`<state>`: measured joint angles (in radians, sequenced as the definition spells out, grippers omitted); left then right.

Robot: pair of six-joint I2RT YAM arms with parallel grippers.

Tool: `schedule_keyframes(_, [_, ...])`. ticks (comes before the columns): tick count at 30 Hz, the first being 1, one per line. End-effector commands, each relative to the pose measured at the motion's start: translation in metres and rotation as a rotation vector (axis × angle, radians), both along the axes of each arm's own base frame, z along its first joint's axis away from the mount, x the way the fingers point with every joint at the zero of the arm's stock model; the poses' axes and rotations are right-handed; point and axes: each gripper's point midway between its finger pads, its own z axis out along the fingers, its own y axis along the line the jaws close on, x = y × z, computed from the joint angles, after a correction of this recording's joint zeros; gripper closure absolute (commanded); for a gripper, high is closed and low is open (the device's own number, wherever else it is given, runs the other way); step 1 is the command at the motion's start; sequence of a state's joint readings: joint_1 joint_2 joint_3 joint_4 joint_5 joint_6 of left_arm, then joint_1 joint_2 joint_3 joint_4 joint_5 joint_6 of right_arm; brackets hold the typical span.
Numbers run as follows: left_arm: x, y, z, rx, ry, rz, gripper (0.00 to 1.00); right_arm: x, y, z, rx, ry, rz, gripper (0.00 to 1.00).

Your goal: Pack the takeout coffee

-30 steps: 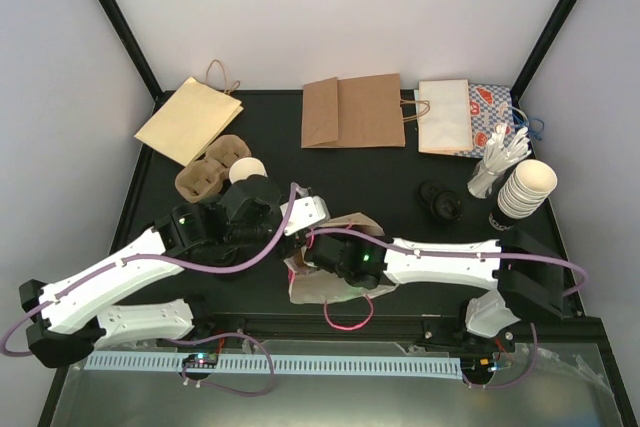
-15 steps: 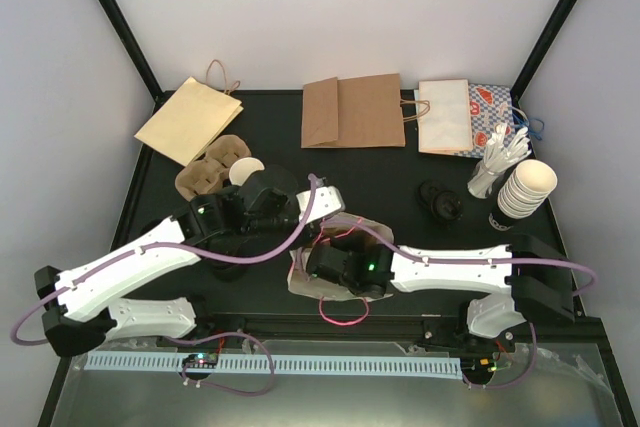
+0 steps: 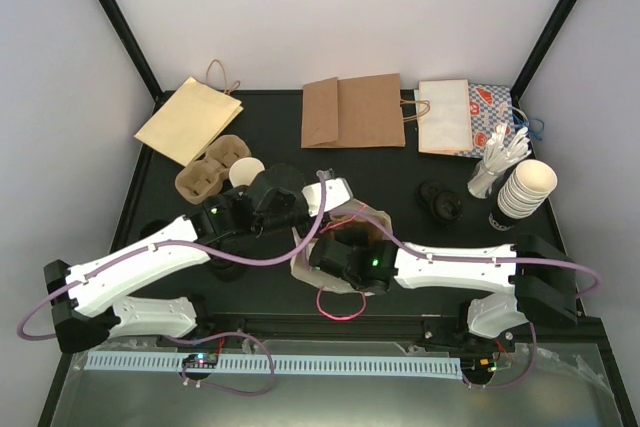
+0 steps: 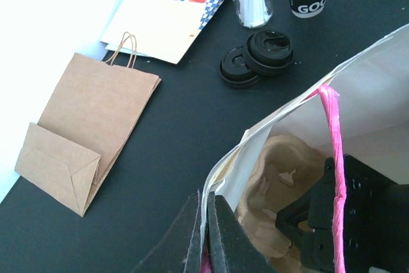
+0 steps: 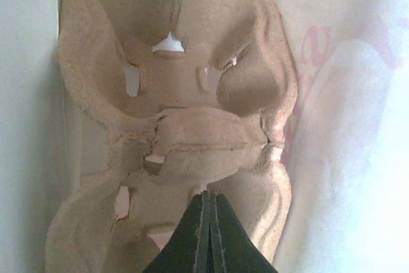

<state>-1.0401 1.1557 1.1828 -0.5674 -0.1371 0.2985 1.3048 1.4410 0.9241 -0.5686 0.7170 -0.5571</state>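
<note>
Takeout coffee, a small white paper cup (image 3: 245, 171), stood apart; left gripper (image 4: 206, 234) pinched the rim of a white paper bag (image 4: 307, 126), right gripper (image 5: 206, 222) sat inside it, jaws pressed together.

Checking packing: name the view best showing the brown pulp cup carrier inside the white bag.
Right wrist: the brown pulp cup carrier fills the frame. Left wrist shows part through the white bag mouth; overhead, arms largely hide it.

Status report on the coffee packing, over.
Left end effector shut on white bag rim. Right end effector shut inside bag, at pulp carrier. Coffee cup outside bag. Right arm fills bag mouth.
</note>
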Motion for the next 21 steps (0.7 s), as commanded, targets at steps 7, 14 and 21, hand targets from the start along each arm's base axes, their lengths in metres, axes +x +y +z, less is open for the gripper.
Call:
schedule_keyframes(7, [-0.027,0.001,-0.015,-0.049,0.053,-0.105,0.98,0.0,0.004,-0.004,0.076,0.077,-0.049,0.99])
schedule_keyframes(14, [-0.042,0.003,-0.014,-0.077,0.079,-0.155,0.98,-0.013,0.014,0.012,0.09,0.188,0.024,0.99])
schedule_keyframes(21, [-0.046,0.003,-0.019,-0.076,0.108,-0.16,0.98,-0.035,0.011,0.016,0.065,0.346,0.032,0.99])
